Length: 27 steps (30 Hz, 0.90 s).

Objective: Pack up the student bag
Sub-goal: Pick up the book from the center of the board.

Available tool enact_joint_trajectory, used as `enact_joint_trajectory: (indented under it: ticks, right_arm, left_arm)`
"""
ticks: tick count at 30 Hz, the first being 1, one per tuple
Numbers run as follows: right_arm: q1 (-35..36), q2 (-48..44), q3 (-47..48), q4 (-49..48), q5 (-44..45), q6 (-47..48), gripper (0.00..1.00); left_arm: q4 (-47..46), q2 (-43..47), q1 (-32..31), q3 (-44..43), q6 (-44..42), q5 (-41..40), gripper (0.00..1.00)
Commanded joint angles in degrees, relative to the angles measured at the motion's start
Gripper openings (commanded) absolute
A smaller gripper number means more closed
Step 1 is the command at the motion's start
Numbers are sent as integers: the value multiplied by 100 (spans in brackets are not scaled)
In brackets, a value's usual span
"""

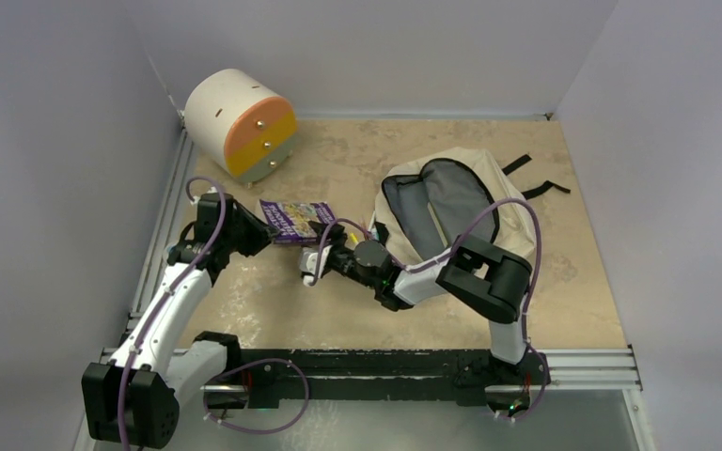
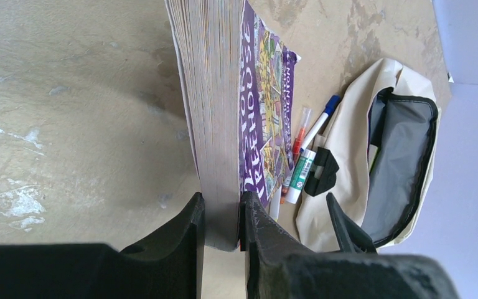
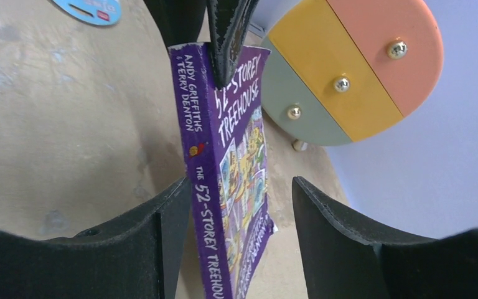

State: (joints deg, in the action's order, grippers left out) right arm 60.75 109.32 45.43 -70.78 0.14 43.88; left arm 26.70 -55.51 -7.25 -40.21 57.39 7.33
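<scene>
Student bag (image 1: pixel 435 199) lies unzipped, grey lining showing; markers (image 2: pixel 301 173) lie just beside it. Near the bag, the left gripper (image 2: pixel 222 199) clamps a purple paperback (image 3: pixel 224 187), "The 52-Storey Treehouse", Andy Griffiths & Terry Denton; the right gripper (image 3: pixel 241 185) straddles it, jaws apart.

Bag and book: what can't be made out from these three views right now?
- Bag contents: top view shows only grey lining and a thin pale yellow-green item; the right arm covers its near edge.
- Pens: left wrist view, overlapping each other and the book cover; exact count unclear.
- Blue object: right wrist view, cut off by the top edge; unidentifiable.
- Right gripper: right wrist view, open around the book; whether one finger touches the spine is unclear.
</scene>
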Motion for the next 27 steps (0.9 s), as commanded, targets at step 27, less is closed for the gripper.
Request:
enact_joint_trajectory:
  ticks: [27]
  right_arm:
    - [92, 1007, 792, -980, 1056, 1079, 22]
  left_arm:
    - [111, -66, 13, -650, 240, 364, 0]
